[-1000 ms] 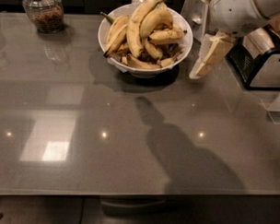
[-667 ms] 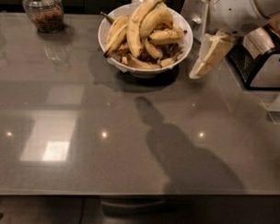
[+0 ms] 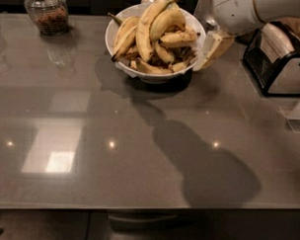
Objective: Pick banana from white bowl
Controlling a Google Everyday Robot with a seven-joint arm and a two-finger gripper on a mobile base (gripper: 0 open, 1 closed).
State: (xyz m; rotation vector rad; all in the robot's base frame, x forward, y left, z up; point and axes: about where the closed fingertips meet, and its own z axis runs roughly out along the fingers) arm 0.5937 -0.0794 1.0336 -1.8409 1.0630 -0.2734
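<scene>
While the gripper (image 3: 209, 55) hangs low just outside the rim of the white bowl (image 3: 113, 32), the step in hand looks like the approach, with the grasp not yet made; whether the gripper is spread or pressed together cannot be told from this one camera view, and nothing can be seen held in it.

The banana (image 3: 177, 39), short, stubby and freckled, lies crosswise near the top of the heap, just across the rim from the gripper and the nearest fruit to it. The next move, as I judge it, calls for lifting over the rim, coming across above that banana, and descending along its short width so that it alone is taken.

Close on the bowl side of the gripper, the long curved bananas (image 3: 142, 30) stand up the middle of the heap and a plump yellow banana (image 3: 167, 21) rests just above the target; both crowd it and could be nudged or pinched along with it; the rim itself lies between tool and fruit.

On the gripper's other side, near but apart, sits a black appliance (image 3: 278, 62); far beyond the bowl from the gripper stands a glass jar (image 3: 45, 12) with brown contents; the grey table (image 3: 139, 156) carries the arm's shadow below the tool.
</scene>
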